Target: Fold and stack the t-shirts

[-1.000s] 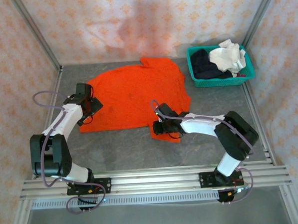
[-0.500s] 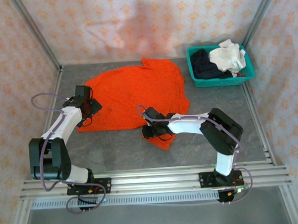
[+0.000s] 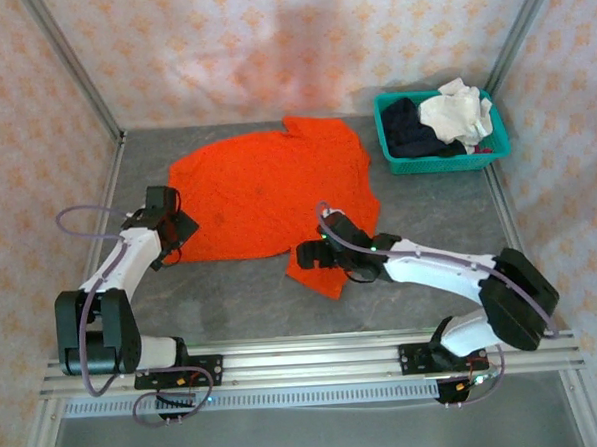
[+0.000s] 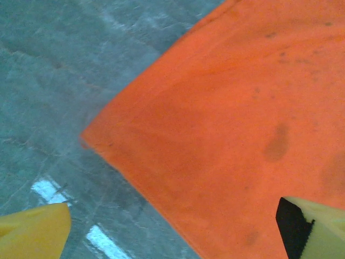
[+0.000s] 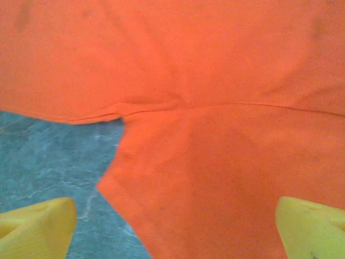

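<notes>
Fig.: orange t-shirt [image 3: 266, 185] lies spread flat mid-table [image 3: 232, 297]. Right gripper [image 3: 308, 255], shut on the near sleeve in the earlier frame, now has fingers [image 5: 35, 226] wide apart, with the sleeve lying loose beneath. Left gripper [image 3: 179, 233], jaws apart as before, has drawn back slightly by the shirt's near-left corner. White t-shirt [image 3: 455, 115] & navy t-shirt [image 3: 409, 128] sit in basket [image 3: 495, 153], far right.

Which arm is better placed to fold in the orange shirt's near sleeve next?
Likely right. The right gripper, open, hovers directly over that sleeve of the orange t-shirt. The left gripper, also open, sits at the shirt's opposite hem corner, well away.
</notes>
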